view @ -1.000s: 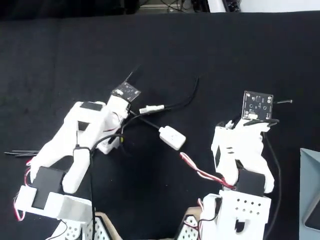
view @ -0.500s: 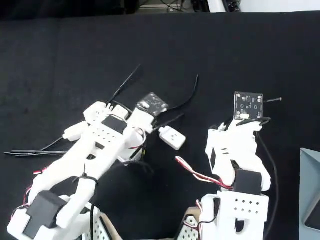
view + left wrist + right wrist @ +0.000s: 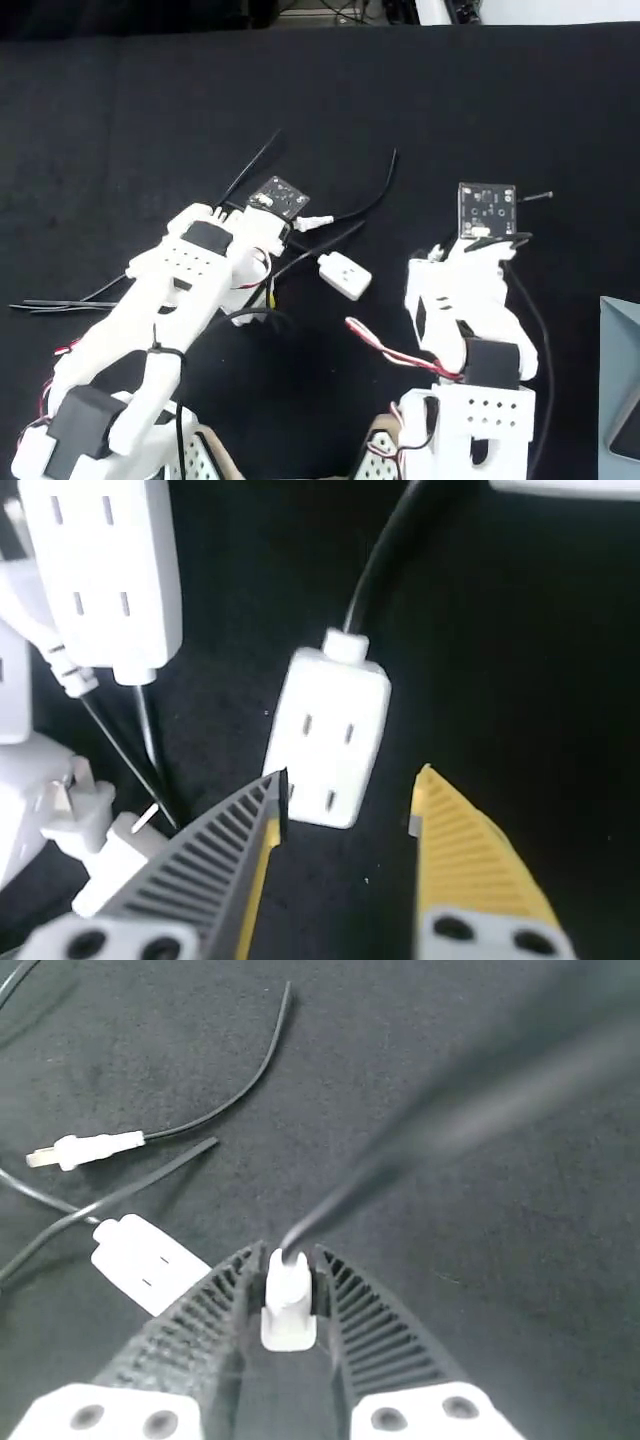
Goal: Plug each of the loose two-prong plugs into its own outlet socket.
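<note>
left claw (image 3: 350, 778) open, now back from outlet socket (image 3: 330, 730); right claw (image 3: 288, 1252) tight on plug (image 3: 288, 1308)

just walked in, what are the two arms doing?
Plug-and-socket job. The right gripper is shut on a white two-prong plug. The left gripper is open and empty, pointed at a white outlet socket on the black table; its slots are bare. Another plug lies loose nearby.
</note>
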`<state>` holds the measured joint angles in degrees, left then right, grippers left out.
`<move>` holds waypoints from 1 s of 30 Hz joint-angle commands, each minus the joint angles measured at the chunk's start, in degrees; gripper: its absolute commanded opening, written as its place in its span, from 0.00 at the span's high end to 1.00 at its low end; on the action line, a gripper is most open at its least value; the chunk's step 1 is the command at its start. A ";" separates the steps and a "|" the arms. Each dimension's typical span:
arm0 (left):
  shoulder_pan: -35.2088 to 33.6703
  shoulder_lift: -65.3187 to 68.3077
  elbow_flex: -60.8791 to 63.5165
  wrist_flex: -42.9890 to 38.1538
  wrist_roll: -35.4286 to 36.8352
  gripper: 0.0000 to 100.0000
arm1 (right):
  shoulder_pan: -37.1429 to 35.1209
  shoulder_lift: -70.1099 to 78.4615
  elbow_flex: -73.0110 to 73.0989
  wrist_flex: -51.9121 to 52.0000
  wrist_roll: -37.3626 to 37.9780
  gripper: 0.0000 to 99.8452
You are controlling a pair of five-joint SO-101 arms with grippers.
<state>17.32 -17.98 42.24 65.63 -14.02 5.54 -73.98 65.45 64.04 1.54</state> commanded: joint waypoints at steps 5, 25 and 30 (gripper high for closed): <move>-7.52 -9.85 -8.31 10.55 -0.53 0.79 | -6.33 0.13 -3.82 -0.26 4.92 0.99; -44.79 -60.75 25.10 -3.87 4.13 0.79 | -38.33 9.63 -5.23 -10.02 1.05 0.99; -45.41 -62.68 32.40 -9.67 8.62 0.79 | -45.19 18.24 -5.23 -18.37 -3.60 0.99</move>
<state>-27.08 -78.99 72.04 60.44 -7.52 -34.46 -61.14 62.55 51.65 1.19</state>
